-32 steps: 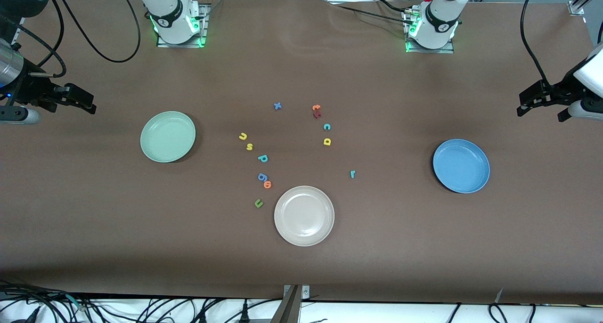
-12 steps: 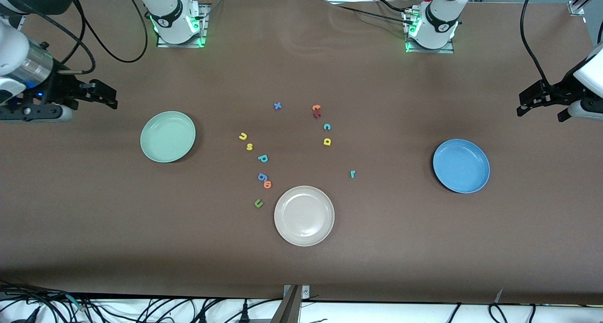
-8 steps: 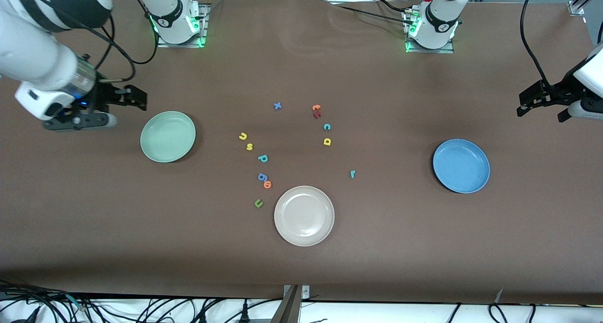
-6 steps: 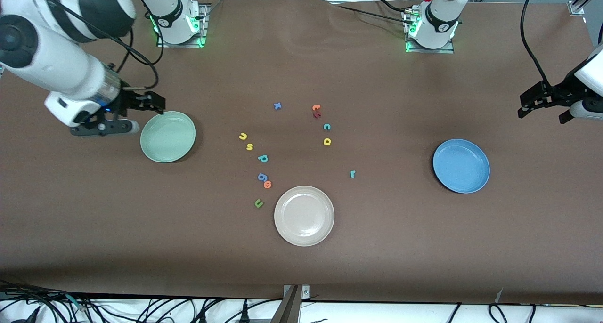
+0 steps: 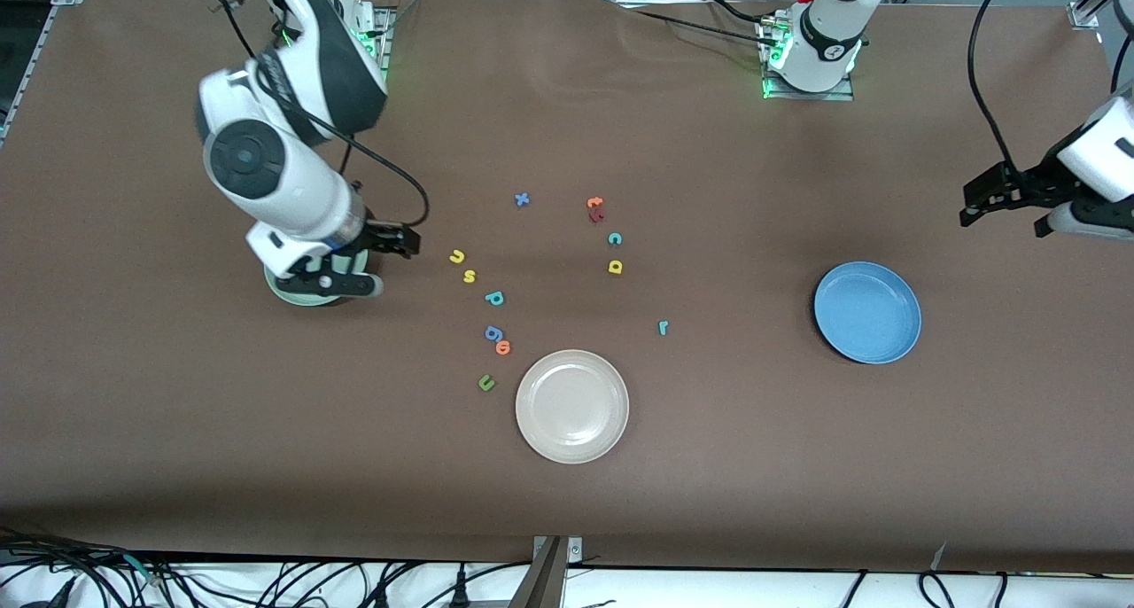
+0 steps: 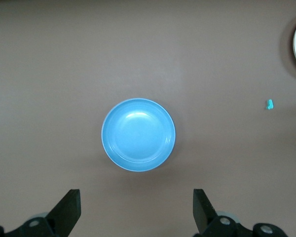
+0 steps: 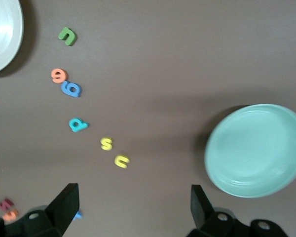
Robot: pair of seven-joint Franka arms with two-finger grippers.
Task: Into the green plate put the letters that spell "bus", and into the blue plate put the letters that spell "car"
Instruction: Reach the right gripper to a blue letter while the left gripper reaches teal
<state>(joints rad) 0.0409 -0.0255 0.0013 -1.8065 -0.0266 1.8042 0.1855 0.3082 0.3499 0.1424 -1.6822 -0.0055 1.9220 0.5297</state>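
Letters for "bus", the yellow-orange u [image 5: 456, 256], yellow s [image 5: 469, 276] and teal b [image 5: 494, 299], lie untouched in a short row on the table, between the green plate [image 5: 301, 296] and the "car" letters: teal c [image 5: 615, 238], yellow a [image 5: 615, 267], teal r [image 5: 662, 327]. The first pick is still to be made; descent onto one small letter is called for next. The right gripper [image 5: 403, 242] is held wide and empty over the table beside the green plate, close to the u. The left gripper [image 5: 1005, 202], wide and empty, waits near the blue plate [image 5: 867, 313].

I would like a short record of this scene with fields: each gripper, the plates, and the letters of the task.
right gripper: open, beside the green plate, empty
left gripper: open, empty, above the table near the blue plate
bus letters: u, s, b on the table
car letters: c, a, r on the table
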